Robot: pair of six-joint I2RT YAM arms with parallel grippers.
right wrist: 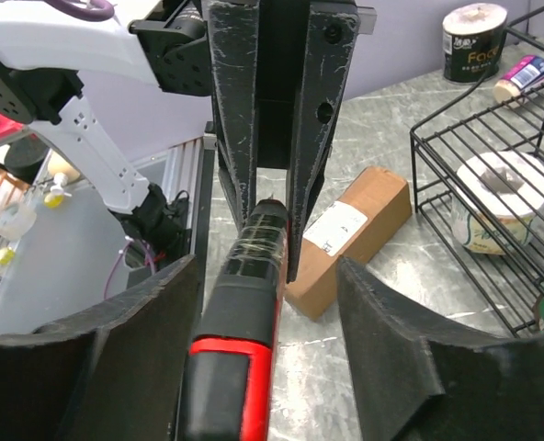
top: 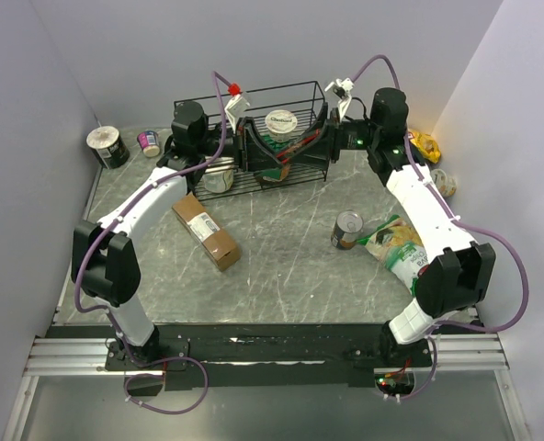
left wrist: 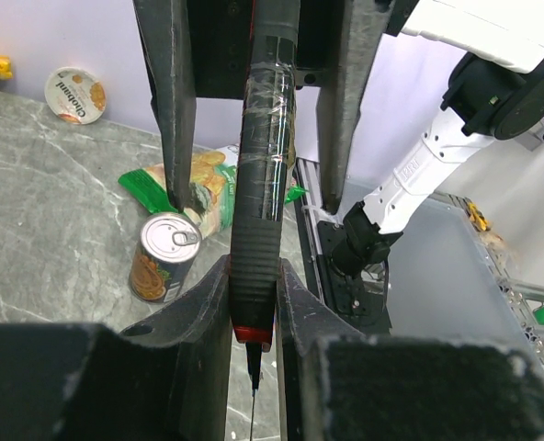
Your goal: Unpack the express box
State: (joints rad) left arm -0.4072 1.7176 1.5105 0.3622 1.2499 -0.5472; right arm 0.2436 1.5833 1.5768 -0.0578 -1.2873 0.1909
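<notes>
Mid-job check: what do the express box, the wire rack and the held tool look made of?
Express box: matte brown cardboard, white paper label. Wire rack: thin black rods, probably coated metal. Tool: black body with red end, likely plastic, wrapped in glossy clear tape.

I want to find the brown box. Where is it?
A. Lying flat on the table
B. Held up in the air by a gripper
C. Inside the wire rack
A: the express box lies flat on the table, label up, in front of the wire rack.
</notes>
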